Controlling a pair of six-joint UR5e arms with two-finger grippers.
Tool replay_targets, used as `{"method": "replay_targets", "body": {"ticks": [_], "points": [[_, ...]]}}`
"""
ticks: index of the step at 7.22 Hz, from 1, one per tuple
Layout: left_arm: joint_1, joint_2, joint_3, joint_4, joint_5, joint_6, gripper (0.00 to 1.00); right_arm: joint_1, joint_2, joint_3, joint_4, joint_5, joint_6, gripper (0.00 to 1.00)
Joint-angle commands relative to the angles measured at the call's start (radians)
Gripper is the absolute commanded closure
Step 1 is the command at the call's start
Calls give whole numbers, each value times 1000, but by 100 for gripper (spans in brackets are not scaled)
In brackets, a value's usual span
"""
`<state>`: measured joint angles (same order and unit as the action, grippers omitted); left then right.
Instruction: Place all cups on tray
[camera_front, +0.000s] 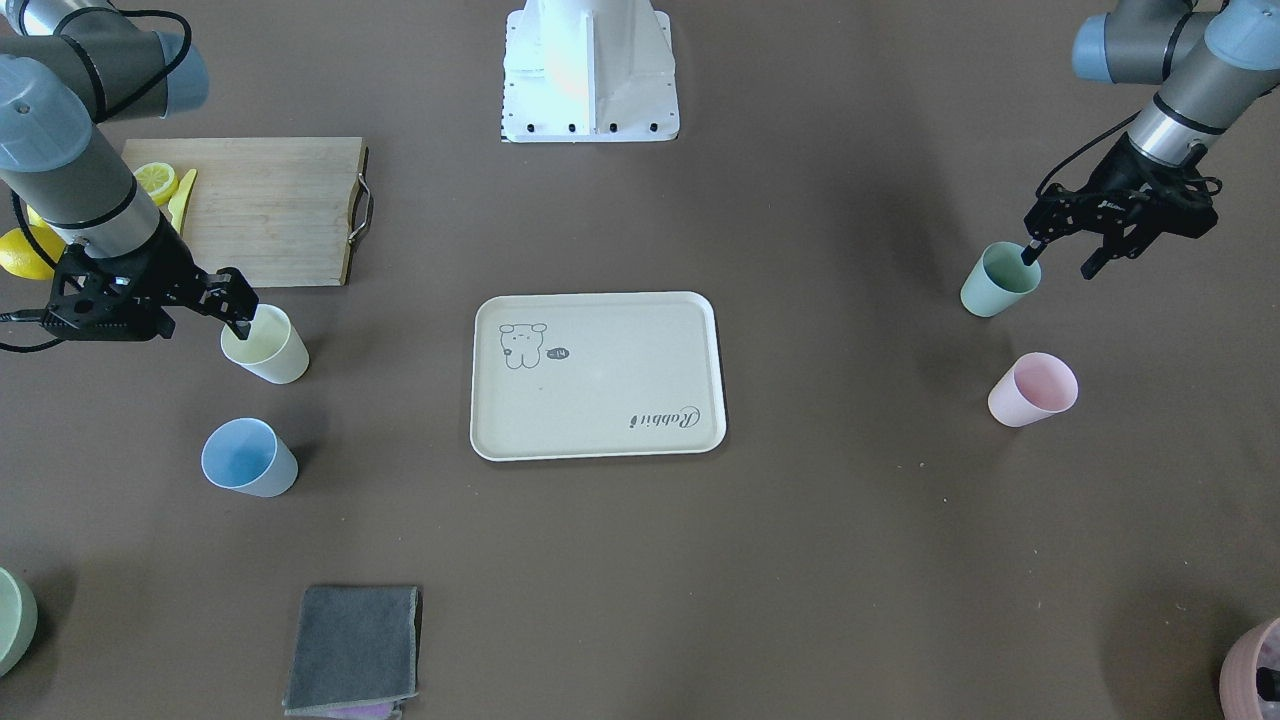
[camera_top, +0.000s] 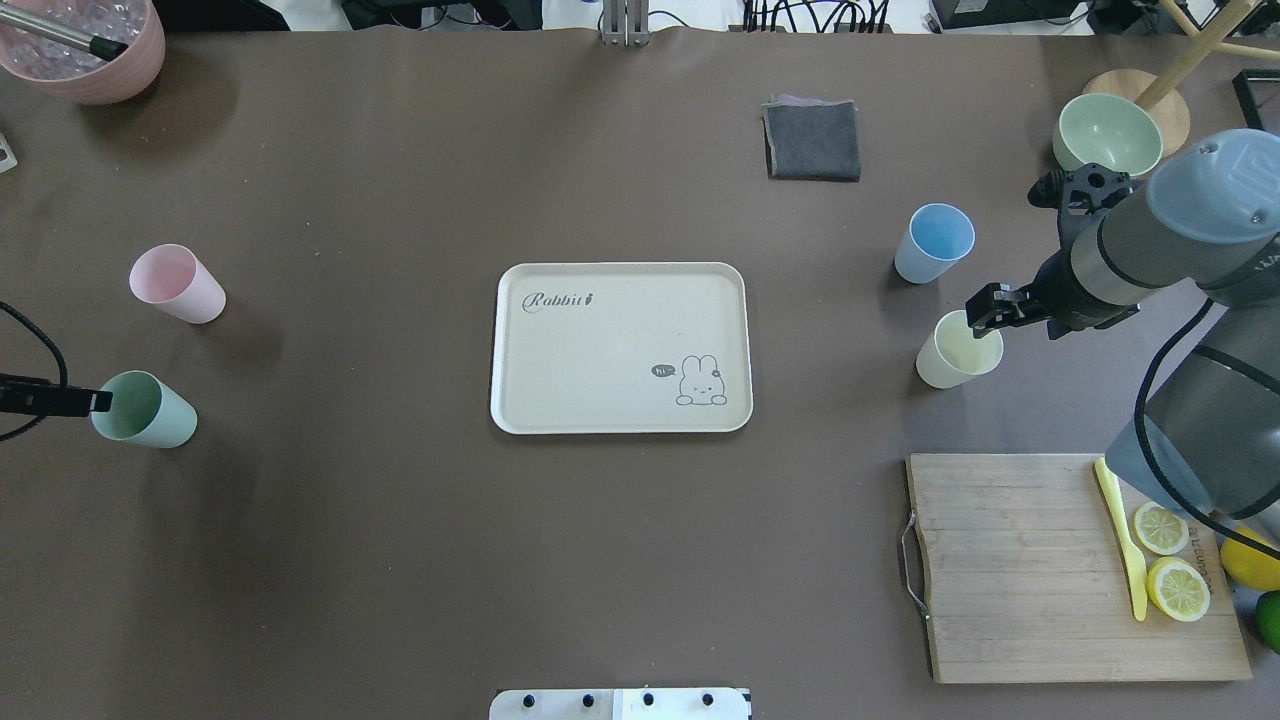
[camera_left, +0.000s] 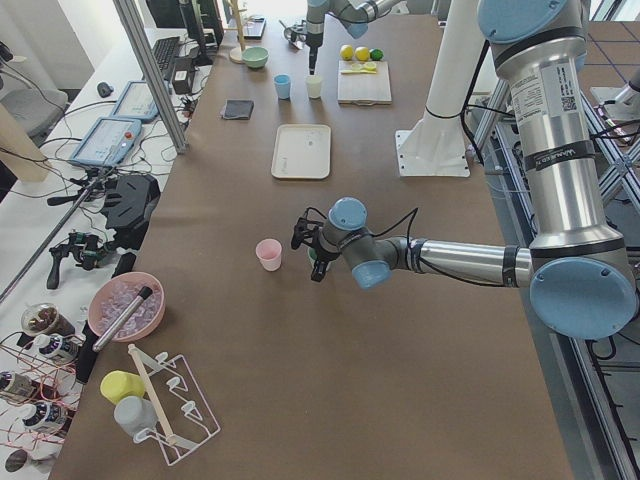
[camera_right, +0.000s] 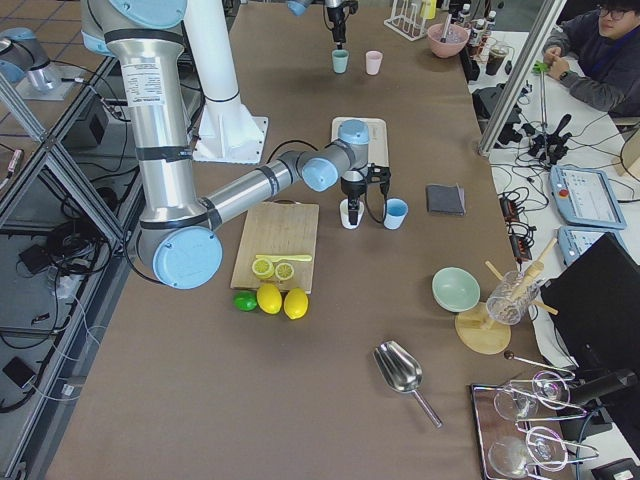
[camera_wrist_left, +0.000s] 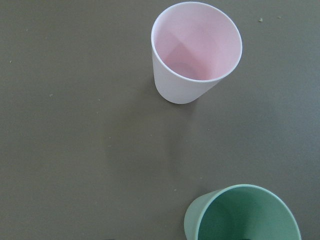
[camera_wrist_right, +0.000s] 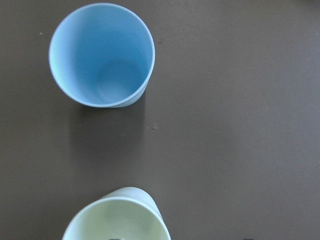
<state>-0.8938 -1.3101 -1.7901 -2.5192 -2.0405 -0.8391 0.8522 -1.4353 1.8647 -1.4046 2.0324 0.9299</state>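
Note:
The cream tray (camera_front: 600, 445) lies in the middle of the table with nothing on it. All four cups stand upright on the table, apart from the tray. My right gripper (camera_front: 203, 322) is open, with one finger inside the pale yellow cup (camera_front: 270, 350) and the other outside its rim. The light blue cup (camera_front: 248, 460) stands beside the yellow one. My left gripper (camera_front: 1062, 262) is open and straddles the rim of the mint green cup (camera_front: 995, 285). The pink cup (camera_front: 1035, 390) stands close by. The wrist views show the pink cup (camera_wrist_left: 195, 50) and the blue cup (camera_wrist_right: 100, 55) ahead.
A wooden cutting board (camera_front: 270, 210) with lemon slices and a yellow knife lies near the right arm. A grey cloth (camera_front: 355, 650), a pale green bowl (camera_top: 1107, 135) and a mauve pot (camera_top: 85, 50) sit at the table's far side. The robot base (camera_front: 590, 70) stands behind the tray.

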Motion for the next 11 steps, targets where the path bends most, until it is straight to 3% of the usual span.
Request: {"method": "replay_targets", "body": {"ticks": [1,5,7,8,9,10,11], "points": [[1,2,-2,-1,-1,0,14,-24,3,-16,1,-20,-10,20],[12,0,3,0,-1,-3,15,-48,-1,-36,6,-41,-11,23],[44,3,17,3,5,-8,25,-50,3,-59,7,-40,-14,26],[61,0,29,3,35,-11,42,-53,3,-59,7,-41,-14,36],[67,-4,29,3,34,-12,73,-55,4,-70,7,-46,-14,59],[67,-6,21,-1,31,-12,100,-55,7,-65,7,-44,-14,100],[65,-6,12,-3,25,-11,100,-53,7,-62,7,-46,-14,100]]}}
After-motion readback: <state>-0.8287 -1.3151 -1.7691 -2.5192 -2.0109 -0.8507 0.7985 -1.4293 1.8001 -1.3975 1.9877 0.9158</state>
